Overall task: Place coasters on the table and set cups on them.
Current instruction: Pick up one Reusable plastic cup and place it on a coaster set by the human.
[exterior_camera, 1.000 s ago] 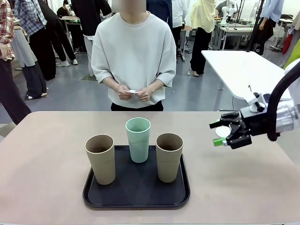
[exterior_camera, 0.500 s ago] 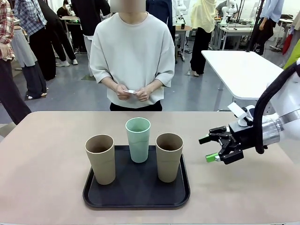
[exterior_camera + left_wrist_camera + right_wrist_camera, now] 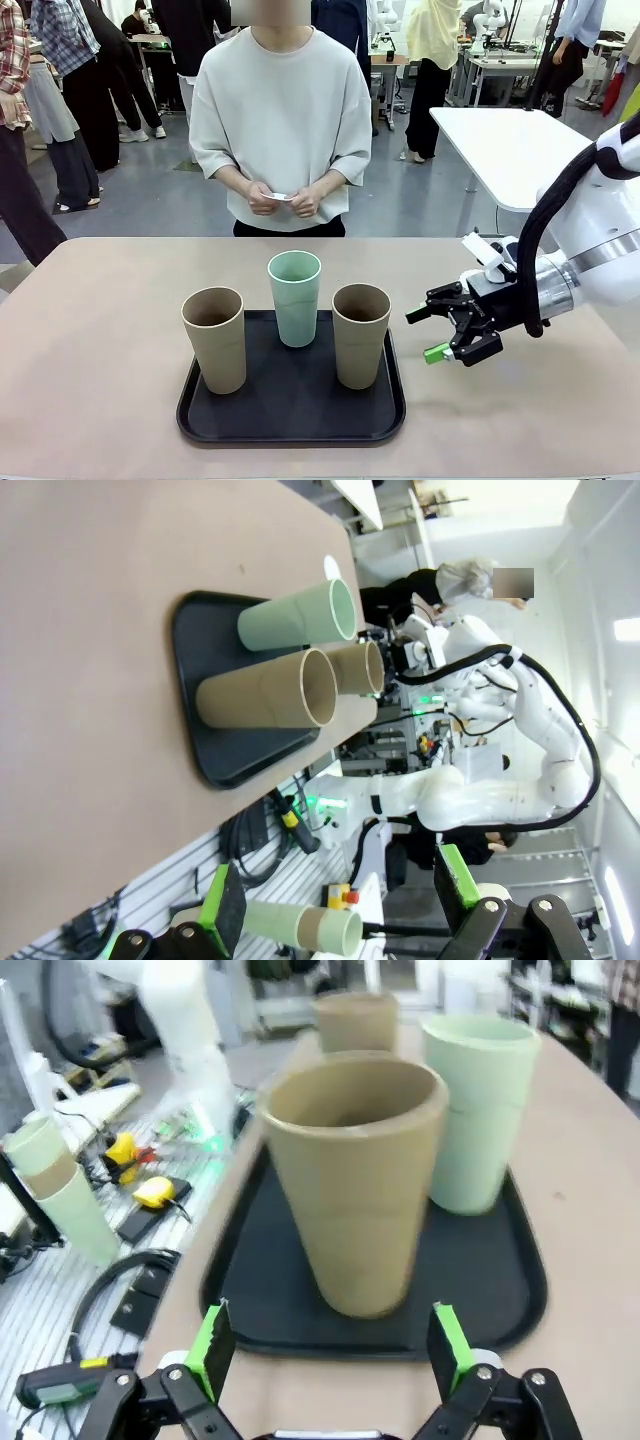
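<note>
Three cups stand upright on a black tray (image 3: 290, 415) on the beige table (image 3: 100, 330): a tan cup (image 3: 213, 340) at the left, a mint green cup (image 3: 294, 298) behind the middle, a tan cup (image 3: 360, 335) at the right. My right gripper (image 3: 428, 333) hangs open just right of the right tan cup, pointing at it and apart from it. In the right wrist view that tan cup (image 3: 350, 1180) stands straight ahead of the open right gripper (image 3: 330, 1345). My left gripper (image 3: 338, 905) is open and empty, off the table's left end. The person's hands (image 3: 283, 196) hold a thin white piece, too small to tell as coasters.
The tray sits at the table's near middle, with bare tabletop on both sides of it. The person stands at the far edge. A white-topped table (image 3: 520, 150) stands behind at the right. A small white patch (image 3: 330, 562) lies on the table beyond the mint cup.
My right gripper has moved left and slightly down, closing in on the right tan cup, still open. The cups and the person's hands have not moved.
</note>
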`<state>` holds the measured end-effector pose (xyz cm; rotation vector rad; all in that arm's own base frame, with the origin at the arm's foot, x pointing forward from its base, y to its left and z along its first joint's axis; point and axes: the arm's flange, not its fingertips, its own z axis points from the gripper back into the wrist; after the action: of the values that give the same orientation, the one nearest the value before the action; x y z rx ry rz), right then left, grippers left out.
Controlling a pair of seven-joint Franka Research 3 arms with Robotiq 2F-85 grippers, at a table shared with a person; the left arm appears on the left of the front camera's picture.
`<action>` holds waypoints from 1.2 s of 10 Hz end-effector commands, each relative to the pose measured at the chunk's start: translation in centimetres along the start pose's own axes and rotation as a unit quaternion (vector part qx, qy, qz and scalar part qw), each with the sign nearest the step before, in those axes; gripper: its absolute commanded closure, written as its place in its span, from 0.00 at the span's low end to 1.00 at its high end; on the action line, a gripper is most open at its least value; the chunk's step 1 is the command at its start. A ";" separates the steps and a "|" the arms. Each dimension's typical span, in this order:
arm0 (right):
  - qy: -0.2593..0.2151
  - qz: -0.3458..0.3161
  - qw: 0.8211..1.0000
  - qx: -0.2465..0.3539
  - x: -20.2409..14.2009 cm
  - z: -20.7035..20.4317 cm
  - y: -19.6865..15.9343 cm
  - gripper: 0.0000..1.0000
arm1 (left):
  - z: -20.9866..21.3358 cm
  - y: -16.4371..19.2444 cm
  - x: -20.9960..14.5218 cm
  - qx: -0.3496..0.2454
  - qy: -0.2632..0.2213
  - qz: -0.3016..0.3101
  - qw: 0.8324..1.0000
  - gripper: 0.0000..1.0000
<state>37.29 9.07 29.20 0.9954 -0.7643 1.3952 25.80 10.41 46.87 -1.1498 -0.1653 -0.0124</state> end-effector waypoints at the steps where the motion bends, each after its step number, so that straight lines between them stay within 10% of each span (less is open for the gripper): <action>1: -0.024 0.010 0.999 0.027 0.2 -0.4 0.6 0.00 | 0.1 0.0 -0.1 -0.005 -0.002 -0.003 1.000 0.00; 12: -0.030 0.073 0.997 0.021 0.3 -3.8 -0.5 0.00 | 0.1 0.0 -0.1 -0.005 -0.002 -0.003 1.000 0.00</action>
<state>36.77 11.74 28.75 1.0501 -0.8200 1.5253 25.80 10.41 46.87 -1.1498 -0.1654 -0.0124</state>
